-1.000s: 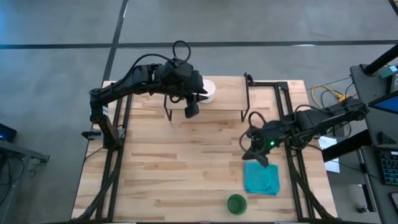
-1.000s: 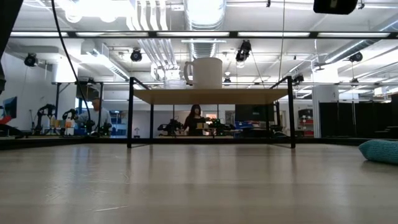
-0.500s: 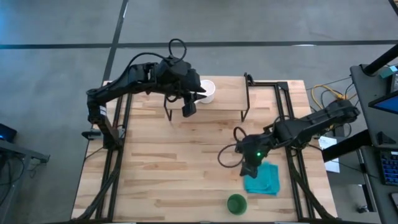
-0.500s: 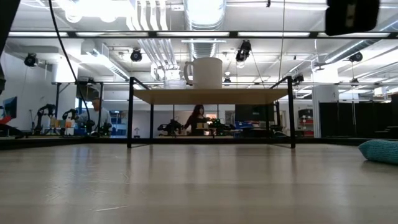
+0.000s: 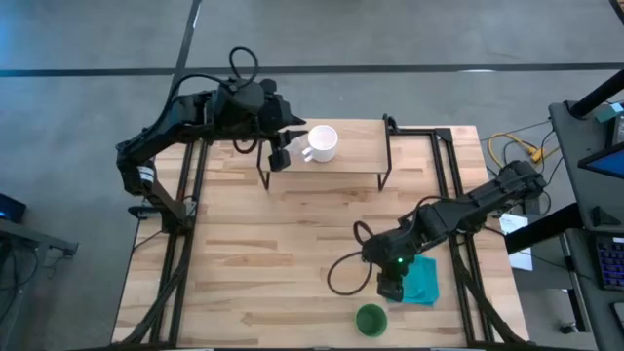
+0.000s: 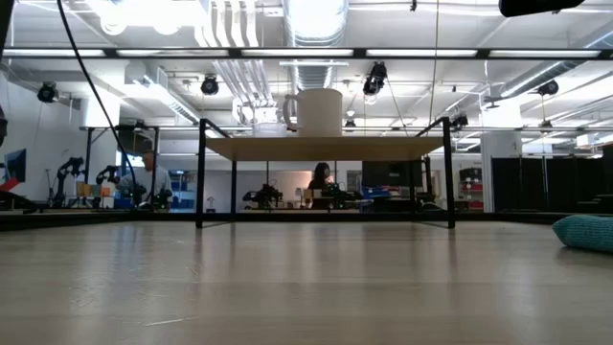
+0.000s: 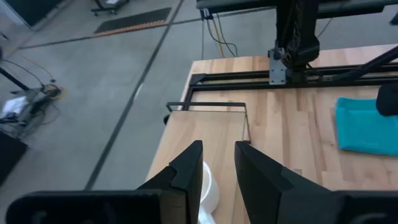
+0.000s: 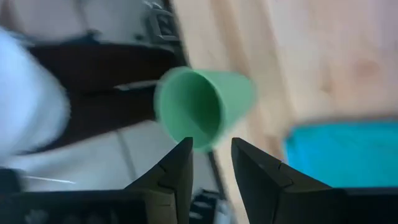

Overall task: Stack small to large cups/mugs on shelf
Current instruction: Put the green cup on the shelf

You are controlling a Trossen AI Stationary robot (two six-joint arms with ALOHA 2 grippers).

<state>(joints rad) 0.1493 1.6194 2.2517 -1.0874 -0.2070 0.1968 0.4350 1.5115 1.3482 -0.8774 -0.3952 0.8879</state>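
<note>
Green cup (image 5: 370, 319) upright at near surface edge, just beyond right gripper (image 5: 389, 290), fingers open. White mug (image 5: 323, 142) on shelf (image 5: 356, 146), left gripper (image 5: 280, 157) beside, open. Risk: nudging cup off edge.

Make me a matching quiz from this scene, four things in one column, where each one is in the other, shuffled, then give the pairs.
Things:
1. white mug
2. green cup
3. teal cloth
4. left gripper

Places:
A. table's near edge, apart from the cloth
B. beside the mug at the shelf
C. on the shelf
D. partly under the right gripper

Pairs: 1-C, 2-A, 3-D, 4-B
</note>
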